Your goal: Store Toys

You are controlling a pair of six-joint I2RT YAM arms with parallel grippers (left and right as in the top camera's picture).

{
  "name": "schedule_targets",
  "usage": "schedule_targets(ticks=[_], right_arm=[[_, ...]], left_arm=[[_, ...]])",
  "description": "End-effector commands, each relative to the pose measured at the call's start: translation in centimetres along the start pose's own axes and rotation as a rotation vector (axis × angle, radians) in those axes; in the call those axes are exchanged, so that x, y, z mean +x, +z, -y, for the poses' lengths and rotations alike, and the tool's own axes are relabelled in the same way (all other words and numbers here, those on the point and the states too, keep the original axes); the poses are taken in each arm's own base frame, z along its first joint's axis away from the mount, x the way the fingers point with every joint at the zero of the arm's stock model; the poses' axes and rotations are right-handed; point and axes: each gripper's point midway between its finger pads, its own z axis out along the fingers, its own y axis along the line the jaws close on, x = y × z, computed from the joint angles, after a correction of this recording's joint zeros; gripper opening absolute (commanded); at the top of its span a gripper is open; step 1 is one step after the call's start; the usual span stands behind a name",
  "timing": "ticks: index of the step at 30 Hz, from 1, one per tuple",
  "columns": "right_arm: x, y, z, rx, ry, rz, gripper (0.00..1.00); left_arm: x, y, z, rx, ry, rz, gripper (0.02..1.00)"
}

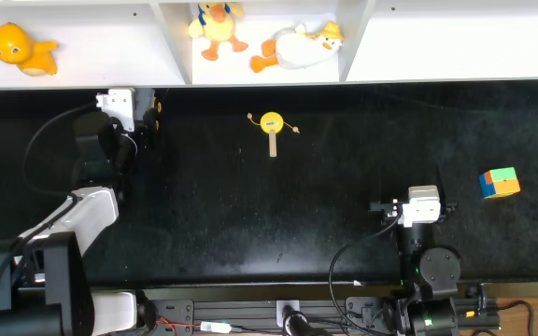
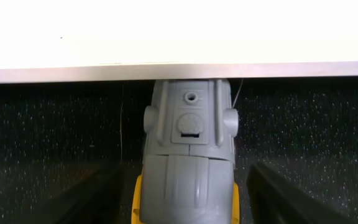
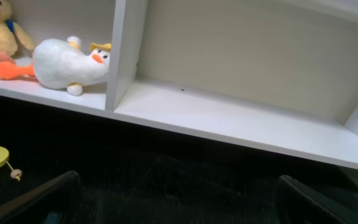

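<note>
Along the far side runs a white shelf (image 1: 456, 47). An orange rubber duck (image 1: 24, 49) sits in its left compartment. Just in front, on the black table (image 1: 344, 168), the left gripper (image 2: 184, 167) is closing on a grey-and-yellow plastic robot toy (image 2: 190, 124), whose head is at the shelf's front edge. The middle compartment holds a yellow plush duck (image 1: 218, 26) and a white plush duck (image 1: 297, 47). A yellow rattle drum with a wooden handle (image 1: 272, 126) lies before them. The right gripper (image 3: 178, 179) waits near, fingers apart. A multicoloured puzzle cube (image 1: 499, 183) lies far right.
</note>
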Motion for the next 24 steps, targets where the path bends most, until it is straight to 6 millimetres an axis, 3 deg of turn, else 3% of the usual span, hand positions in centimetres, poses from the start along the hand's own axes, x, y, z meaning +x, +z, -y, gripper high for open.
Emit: schedule_targets(ticks=[1, 9, 19, 24], right_arm=[[0.4, 0.0, 0.1, 0.007, -0.003, -0.002, 0.996], [0.4, 0.0, 0.1, 0.007, -0.003, -0.002, 0.993], [0.4, 0.0, 0.1, 0.007, -0.003, -0.002, 0.993], [0.4, 0.0, 0.1, 0.007, -0.003, -0.002, 0.996]], left_arm=[[-0.8, 0.3, 0.1, -0.001, 0.003, 0.014, 0.568], [0.4, -1.1, -0.1, -0.019, 0.020, -0.059, 0.371], [2.9, -6.2, 0.5, -0.017, 0.042, -0.048, 0.364], [1.5, -8.2, 1.1, 0.009, 0.046, 0.002, 0.364]])
